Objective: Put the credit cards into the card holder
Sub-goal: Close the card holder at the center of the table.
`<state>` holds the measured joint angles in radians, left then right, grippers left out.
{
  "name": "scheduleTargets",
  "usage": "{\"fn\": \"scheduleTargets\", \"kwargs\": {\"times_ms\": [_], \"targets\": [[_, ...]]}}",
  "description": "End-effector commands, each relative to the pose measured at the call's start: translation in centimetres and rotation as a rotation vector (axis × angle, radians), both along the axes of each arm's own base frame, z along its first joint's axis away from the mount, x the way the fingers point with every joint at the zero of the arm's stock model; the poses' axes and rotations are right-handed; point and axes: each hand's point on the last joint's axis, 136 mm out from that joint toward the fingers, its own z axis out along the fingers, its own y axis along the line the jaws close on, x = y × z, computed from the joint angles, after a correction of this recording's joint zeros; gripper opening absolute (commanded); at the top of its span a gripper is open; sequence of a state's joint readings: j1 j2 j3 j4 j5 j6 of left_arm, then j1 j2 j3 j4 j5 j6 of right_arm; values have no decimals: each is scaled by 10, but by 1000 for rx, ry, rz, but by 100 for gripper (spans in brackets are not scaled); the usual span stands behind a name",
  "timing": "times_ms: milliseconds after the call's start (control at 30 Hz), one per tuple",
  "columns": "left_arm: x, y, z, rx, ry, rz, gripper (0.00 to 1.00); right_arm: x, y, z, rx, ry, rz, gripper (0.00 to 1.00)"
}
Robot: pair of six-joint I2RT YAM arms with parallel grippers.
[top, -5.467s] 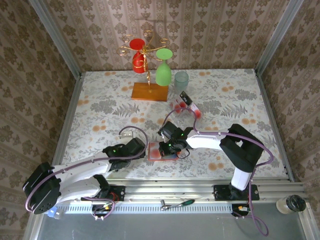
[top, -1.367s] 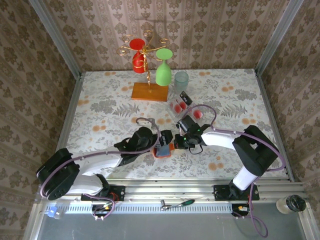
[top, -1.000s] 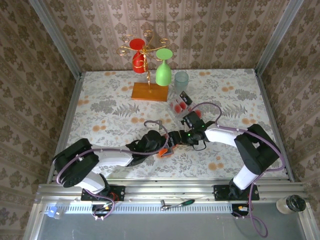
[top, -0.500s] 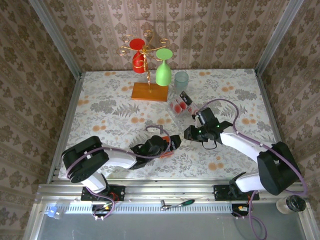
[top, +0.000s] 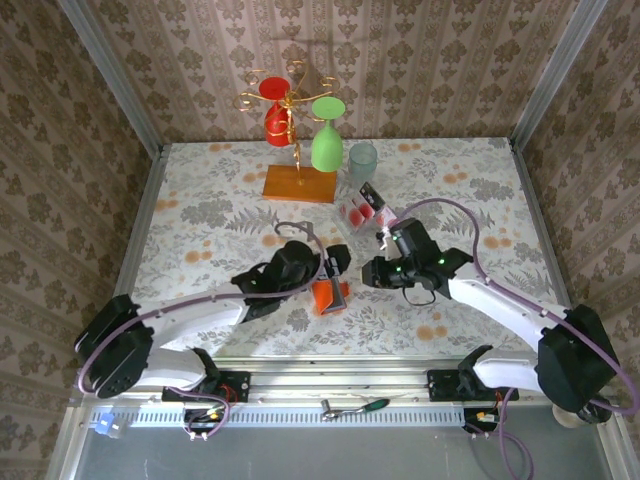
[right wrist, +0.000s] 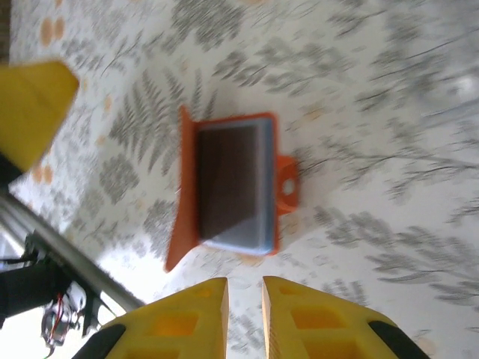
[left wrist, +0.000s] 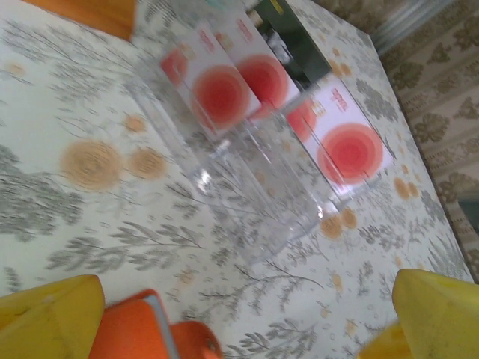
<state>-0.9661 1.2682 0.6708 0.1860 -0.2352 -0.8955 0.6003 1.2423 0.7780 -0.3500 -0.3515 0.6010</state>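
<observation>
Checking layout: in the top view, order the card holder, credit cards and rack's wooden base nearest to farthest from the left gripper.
1. card holder, just on the near side of the left gripper.
2. credit cards, beyond it, to the right.
3. wooden base, far back, slightly left.

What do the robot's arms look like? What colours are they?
The left arm and right arm are smooth white tubes joined by chunky black joints. A thin purple cable loops along each arm. At the end of each one, the gripper fingers are blocky and bright yellow, both on the left and on the right.
</observation>
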Motion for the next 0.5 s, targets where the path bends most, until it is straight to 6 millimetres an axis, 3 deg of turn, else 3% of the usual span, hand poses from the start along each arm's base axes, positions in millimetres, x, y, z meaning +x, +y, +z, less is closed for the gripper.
{"fn": "scheduleTargets", "kwargs": {"times_ms": [0,100,267,467], "targets": [[-2,38,-13,79,25,41,100,-10,29,13,4,-9,76,21],[-2,65,-15,91,45,92,100,-13,56,13,-7,-11,131,21],[-8,97,-39,174,137,122,100,-13,89,3,-24,11,195,20],[-15,112,-59,288,173,111,100,-9,92,-21,-67,44,191,17]]}}
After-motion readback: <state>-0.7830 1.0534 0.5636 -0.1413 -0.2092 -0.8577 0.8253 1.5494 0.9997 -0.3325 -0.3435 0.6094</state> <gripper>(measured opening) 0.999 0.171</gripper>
